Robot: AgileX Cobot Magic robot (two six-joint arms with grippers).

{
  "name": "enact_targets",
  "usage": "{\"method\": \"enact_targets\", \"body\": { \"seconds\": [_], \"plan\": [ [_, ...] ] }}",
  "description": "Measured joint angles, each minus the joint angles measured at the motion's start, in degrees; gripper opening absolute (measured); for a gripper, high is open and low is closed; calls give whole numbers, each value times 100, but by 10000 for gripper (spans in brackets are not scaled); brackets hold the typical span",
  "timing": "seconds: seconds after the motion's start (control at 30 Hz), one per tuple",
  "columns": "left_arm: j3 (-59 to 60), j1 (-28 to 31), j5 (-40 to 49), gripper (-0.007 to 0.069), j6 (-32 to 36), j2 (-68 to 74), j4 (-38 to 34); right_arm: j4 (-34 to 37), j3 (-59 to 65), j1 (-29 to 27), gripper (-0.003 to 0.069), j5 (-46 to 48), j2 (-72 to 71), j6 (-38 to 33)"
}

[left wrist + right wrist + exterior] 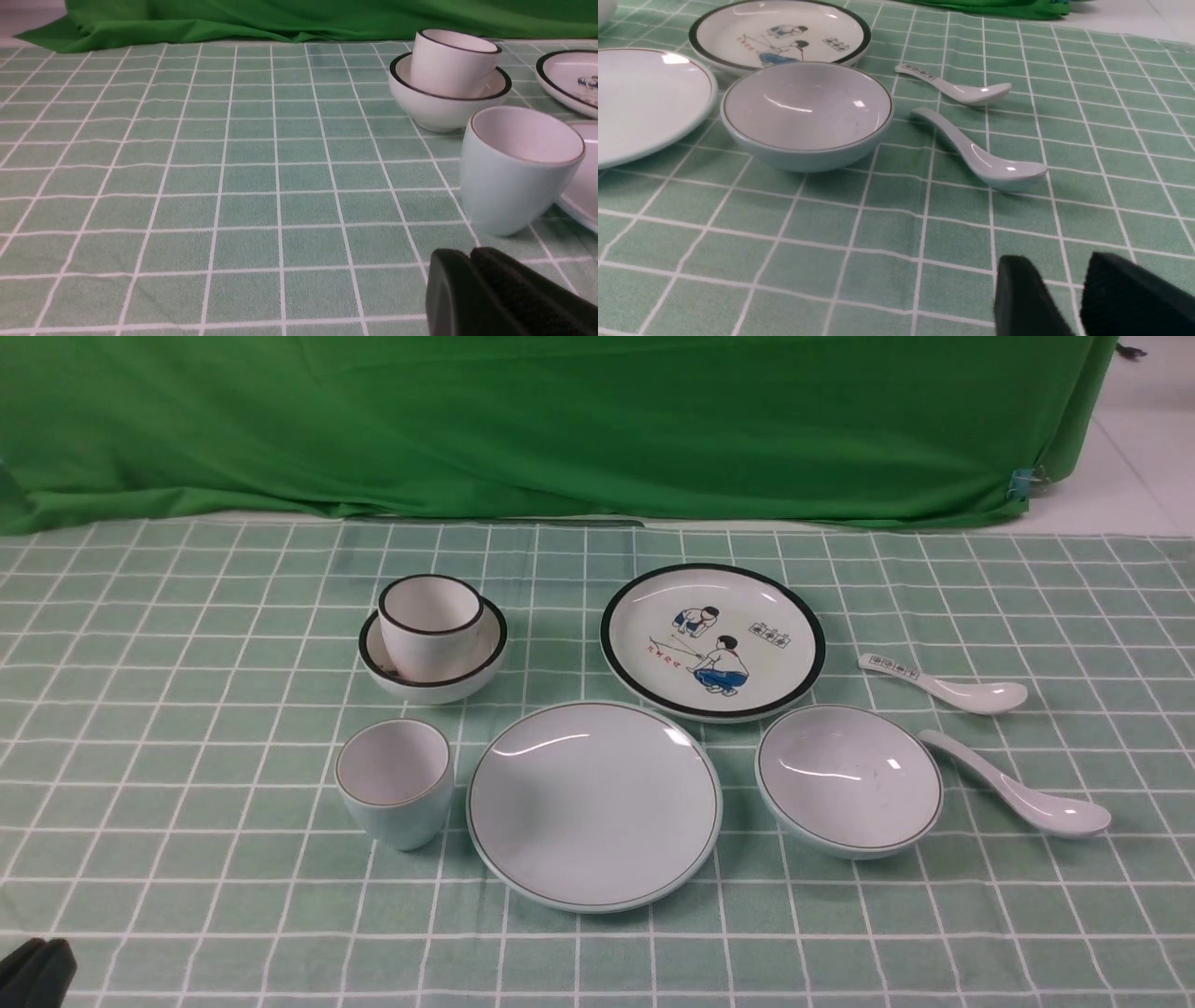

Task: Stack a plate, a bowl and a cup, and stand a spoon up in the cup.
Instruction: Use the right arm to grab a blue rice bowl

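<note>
Right, only the black-rimmed cup is stacked yet, in its bowl, and everything sits on the checked cloth point(187, 821). The plate point(594, 803) lies flat at the centre and serves as the landmark. The cup point(394, 782) stands upright just beside the plate on the robot's left. The bowl point(848, 779) sits just beside the plate on the right. The spoon point(1018, 793) lies beyond the bowl, further right of the plate, with its handle pointing back towards the bowl.

Count them: two plates, two bowls, two cups and two spoons. The extra set lies on the far side of the plate: a cartoon plate point(712, 641), a black-rimmed bowl point(432, 663) with a black-rimmed cup point(429, 616) standing in it, and a printed-handle spoon point(943, 683).

The left gripper point(469, 254) waits on the near side of the cup, its jaws pressed together on nothing. The right gripper point(1059, 261) waits on the near side of the spoon, its jaws apart and empty.

As for handling, all four pieces look hard, stiff and glossy, so they are probably slippery under the pads and likely to chip if knocked together. The plate can stay put as the base. The bowl looks best pinched at its rim, one finger inside and one outside, and the cup likewise at its wall. The spoon looks light, and its raised handle offers the best hold.
</note>
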Motion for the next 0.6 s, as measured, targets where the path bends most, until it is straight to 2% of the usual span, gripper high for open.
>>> {"method": "enact_targets", "body": {
  "seconds": [0.07,0.1,0.13,0.27,0.4,0.5,0.53,0.6],
  "plan": [
    [0,0,-486,17,-467,0,-1089,0,0,0,242,0,0,0],
    [0,0,-518,17,-506,0,-1185,0,0,0,242,0,0,0],
    [0,0,-786,17,-747,0,-1925,0,0,0,242,0,0,0],
    [0,0,-1358,17,-1060,0,-2952,0,0,0,242,0,0,0],
    [-85,0,-1568,17,-1159,-2,-3127,0,0,0,242,0,0,0],
    [-602,0,-865,17,-993,8,-2972,0,0,0,242,0,0,0],
    [-1179,0,-184,17,-568,203,-2796,0,0,0,242,0,0,0],
    [-1632,0,414,17,-235,517,-2662,0,0,0,242,0,0,0]
  ]
}}
